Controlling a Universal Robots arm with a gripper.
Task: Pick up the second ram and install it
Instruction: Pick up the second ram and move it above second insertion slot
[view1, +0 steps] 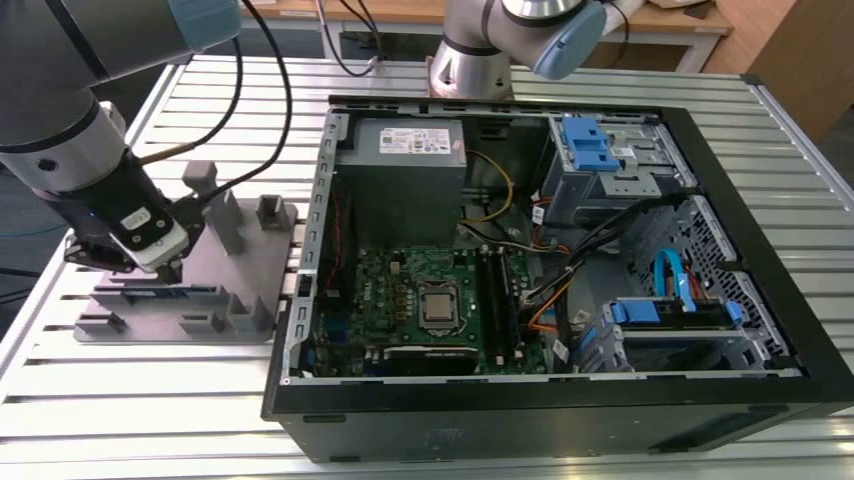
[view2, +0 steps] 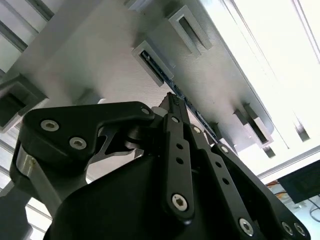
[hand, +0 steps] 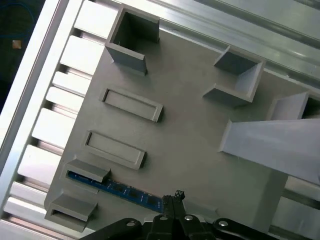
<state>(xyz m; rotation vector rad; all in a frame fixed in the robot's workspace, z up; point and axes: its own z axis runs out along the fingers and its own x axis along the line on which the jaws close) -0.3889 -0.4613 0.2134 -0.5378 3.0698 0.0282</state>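
Grey fixture block (hand: 190, 150) holds the second ram (hand: 117, 188) edge-up in a slot near its edge; open PC case (view1: 534, 400) has motherboard (view1: 400, 290), PSU (view1: 400, 150) and blue drive caddies (view1: 587, 145) inside. Exterior view shows the case just beside the block; both wrist views show the ram's blue board. Gripper (hand: 172, 197) sits right at one end of the ram, touching or nearly so; jaws shut on nothing.
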